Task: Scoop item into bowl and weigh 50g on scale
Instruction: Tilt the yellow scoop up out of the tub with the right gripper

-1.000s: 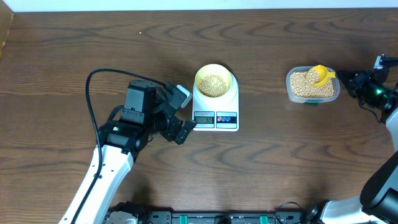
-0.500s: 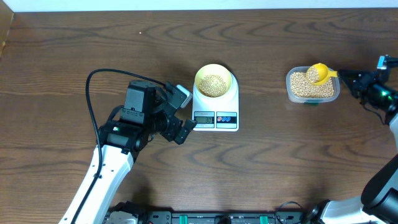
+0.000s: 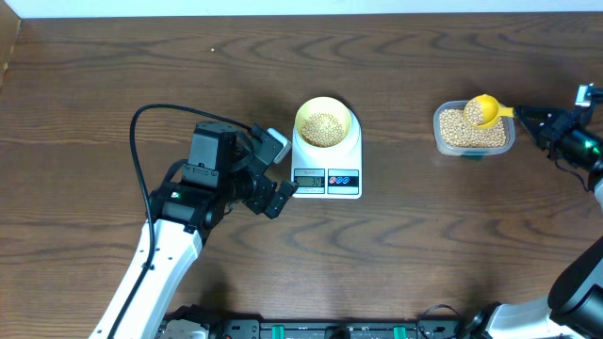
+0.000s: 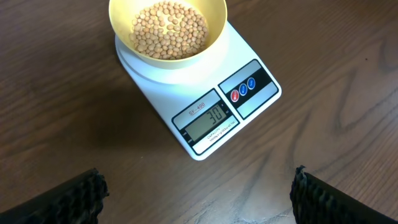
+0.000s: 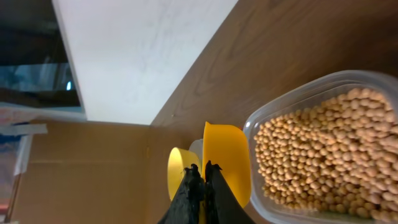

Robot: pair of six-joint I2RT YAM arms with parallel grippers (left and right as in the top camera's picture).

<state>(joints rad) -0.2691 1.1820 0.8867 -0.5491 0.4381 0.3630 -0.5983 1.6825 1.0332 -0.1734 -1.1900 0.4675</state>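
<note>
Right tool (image 5: 202,171) clenched on the handle of one yellow scoop (image 3: 482,111), held over one clear tub (image 3: 440,137) of beans (image 3: 464,138) just ahead of it; the scoop is also loaded. Left tool (image 3: 283,172) released. Directly ahead of it I note one bowl (image 4: 118,25), part-filled with beans, on one scale (image 4: 186,87) on the counter (image 3: 424,245).

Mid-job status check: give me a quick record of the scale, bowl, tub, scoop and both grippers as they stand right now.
scale: display reads 30
bowl: sits on the scale, partly filled with beans
tub: right of the scale, holds more beans
scoop: loaded with beans, over the tub's far right corner
right gripper: shut on the scoop's handle
left gripper: open, empty, beside the scale's left edge
task: short of target; more beans likely needed
</note>
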